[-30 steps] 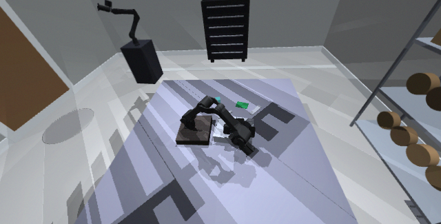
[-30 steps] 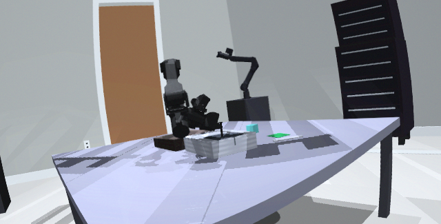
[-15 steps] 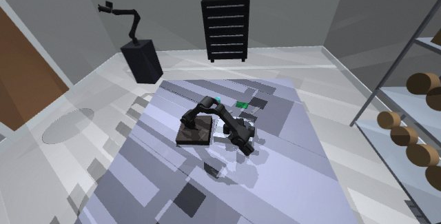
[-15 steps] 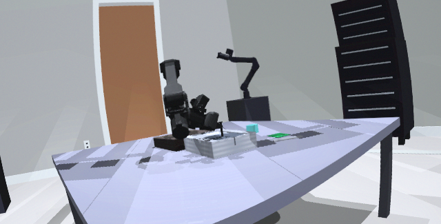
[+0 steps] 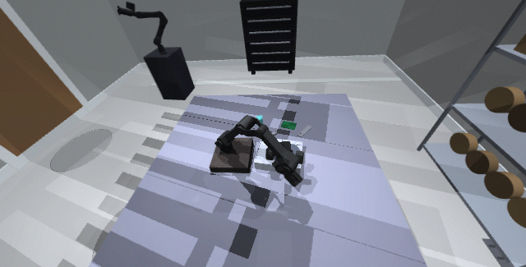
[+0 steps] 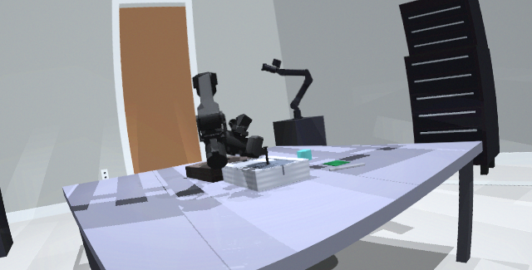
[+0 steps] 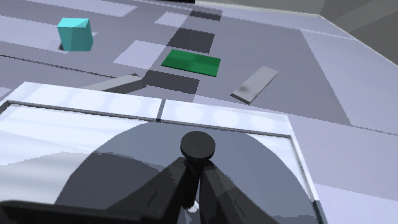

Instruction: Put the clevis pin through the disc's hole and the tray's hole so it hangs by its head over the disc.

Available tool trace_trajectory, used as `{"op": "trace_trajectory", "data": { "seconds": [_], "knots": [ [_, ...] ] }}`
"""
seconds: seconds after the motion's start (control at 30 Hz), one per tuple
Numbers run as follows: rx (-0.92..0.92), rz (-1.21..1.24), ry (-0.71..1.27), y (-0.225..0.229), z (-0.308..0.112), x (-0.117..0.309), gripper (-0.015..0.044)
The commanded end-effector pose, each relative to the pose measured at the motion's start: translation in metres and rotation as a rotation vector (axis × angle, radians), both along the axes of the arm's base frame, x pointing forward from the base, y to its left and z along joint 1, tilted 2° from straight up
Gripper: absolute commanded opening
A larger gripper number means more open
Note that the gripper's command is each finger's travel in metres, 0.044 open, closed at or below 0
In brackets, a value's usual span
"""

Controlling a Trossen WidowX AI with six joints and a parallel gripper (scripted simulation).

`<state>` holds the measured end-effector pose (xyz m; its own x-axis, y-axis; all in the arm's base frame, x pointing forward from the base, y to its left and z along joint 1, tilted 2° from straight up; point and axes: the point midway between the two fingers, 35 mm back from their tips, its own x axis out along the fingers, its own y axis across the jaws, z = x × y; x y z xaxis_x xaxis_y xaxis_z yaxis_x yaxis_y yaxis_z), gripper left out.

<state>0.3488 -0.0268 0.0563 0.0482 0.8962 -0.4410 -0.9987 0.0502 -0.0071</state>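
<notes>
Gripped just below its head by the nearly closed black two-fingered gripper [image 6: 264, 154] [image 7: 193, 166], the dark round-headed steel pin [image 6: 267, 156] [image 7: 198, 146] is held over the wide grey aluminium disc [image 6: 266, 164] [image 7: 122, 145] inside the pale rimmed steel tray [image 6: 287, 174] [image 7: 250, 118]; stiff, probably slippery, it is best held by the upper shank.

From here I see the dark pin [image 6: 267, 156] [image 7: 197, 146], round head uppermost, shank pointing down and slightly tilted over the disc [image 6: 259, 164] [image 7: 120, 172]. That wide, thin grey round lies inside the pale, boxy, rimmed tray [image 6: 287, 177] [image 7: 260, 122] on the tabletop [image 6: 233, 216] [image 7: 350, 165].
</notes>
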Motion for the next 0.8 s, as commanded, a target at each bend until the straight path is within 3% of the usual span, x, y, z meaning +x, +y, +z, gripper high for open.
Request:
{"op": "trace_trajectory", "data": {
  "seconds": [0.0, 0.77],
  "knots": [
    [0.000, 0.000, 0.017, -0.0006, -0.0024, 0.0004, 0.0000],
    [-0.036, 0.000, 0.006, -0.0001, -0.0013, 0.0043, 0.0000]
  ]
}}
